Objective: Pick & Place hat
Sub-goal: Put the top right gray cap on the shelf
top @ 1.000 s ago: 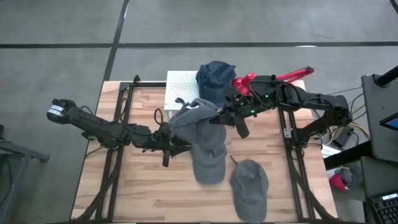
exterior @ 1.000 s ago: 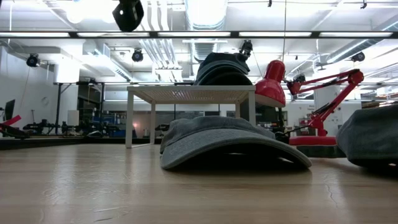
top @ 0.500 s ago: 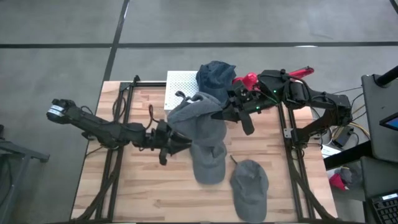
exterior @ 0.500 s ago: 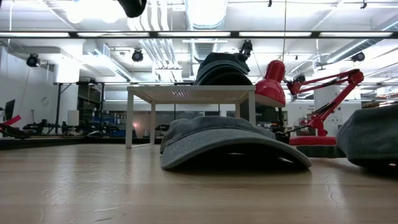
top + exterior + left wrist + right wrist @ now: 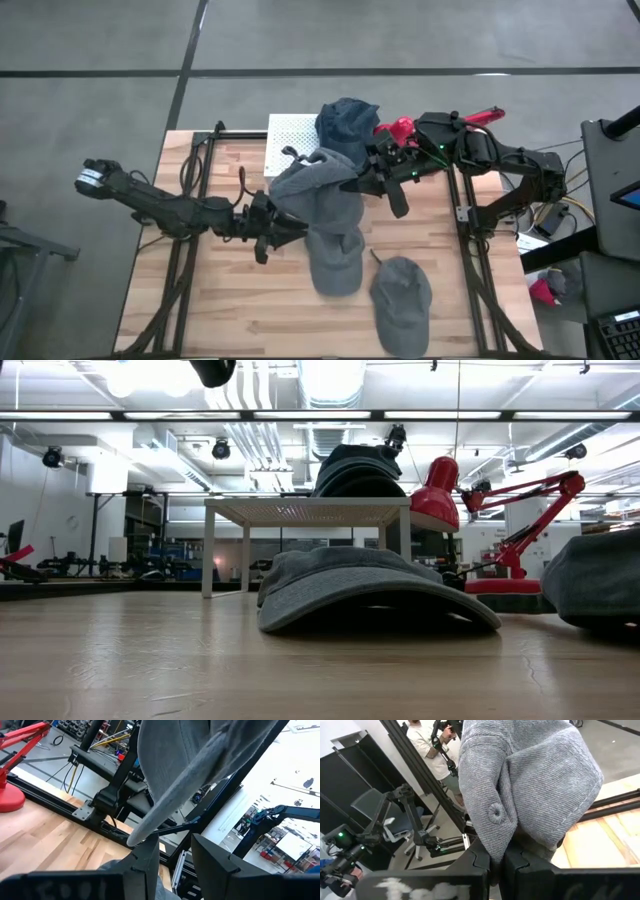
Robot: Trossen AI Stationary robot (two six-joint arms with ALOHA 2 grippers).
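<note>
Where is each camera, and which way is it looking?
High view: above the table, looking straight down; both arms show, left gripper empty and right gripper holding one grey hat.
Low view: at table height, looking level across a flat hat; no gripper shows.
Left wrist view: past its own fingers, at the hat's brim.
Right wrist view: past its own shut fingers, at the hat's crown.
Both wrist views share the held hat.
</note>
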